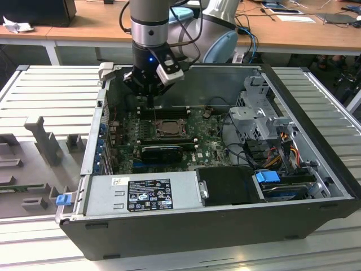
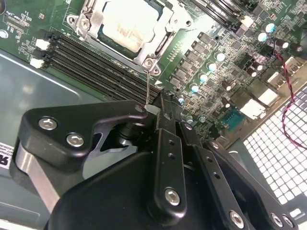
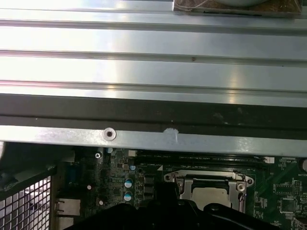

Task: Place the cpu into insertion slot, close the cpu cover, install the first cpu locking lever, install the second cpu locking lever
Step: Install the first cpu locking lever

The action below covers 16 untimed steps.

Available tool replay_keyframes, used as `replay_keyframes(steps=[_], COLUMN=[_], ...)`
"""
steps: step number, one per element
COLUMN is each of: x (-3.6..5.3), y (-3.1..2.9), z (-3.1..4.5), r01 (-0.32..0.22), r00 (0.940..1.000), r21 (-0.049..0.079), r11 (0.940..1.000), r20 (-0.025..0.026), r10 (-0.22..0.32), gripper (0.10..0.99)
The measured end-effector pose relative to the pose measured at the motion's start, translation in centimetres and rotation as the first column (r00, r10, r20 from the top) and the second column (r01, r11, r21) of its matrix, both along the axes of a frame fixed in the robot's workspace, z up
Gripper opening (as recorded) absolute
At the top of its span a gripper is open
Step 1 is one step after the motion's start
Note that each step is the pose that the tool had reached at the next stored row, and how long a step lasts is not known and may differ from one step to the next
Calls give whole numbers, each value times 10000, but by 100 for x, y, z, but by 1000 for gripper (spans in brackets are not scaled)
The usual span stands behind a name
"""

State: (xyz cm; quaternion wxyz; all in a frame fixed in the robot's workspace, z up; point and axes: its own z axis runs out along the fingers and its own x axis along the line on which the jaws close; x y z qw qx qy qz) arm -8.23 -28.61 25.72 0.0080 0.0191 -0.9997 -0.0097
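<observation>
In the open computer case, the insertion slot (image 1: 169, 127) lies on the motherboard. The cpu (image 2: 125, 24) sits in it, pale and square, also seen in the first wrist view (image 3: 211, 195). The silvery cpu cover (image 2: 169, 26) lies flat around the chip. A thin wire locking lever (image 2: 147, 84) runs from the socket corner to my fingertips. My gripper (image 2: 162, 104) is shut, its tip touching the lever's end. In the exterior view my gripper (image 1: 152, 101) hangs just above the socket's far edge.
Long black memory slots (image 2: 96, 72) run beside the socket. A black graphics card (image 1: 162, 151), the power supply (image 1: 141, 192) and a drive cage (image 1: 259, 118) crowd the case. The case wall (image 3: 153, 139) rises close behind. Grey fixtures (image 1: 45, 141) stand outside, at the exterior view's left.
</observation>
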Motion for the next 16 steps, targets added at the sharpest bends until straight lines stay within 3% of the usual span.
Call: replay_keyframes(steps=[16], x=[108], y=[0], z=[0], r01=[0], r00=[10000], r21=[-1], r11=[10000], r20=[0], r10=[0], gripper=[106])
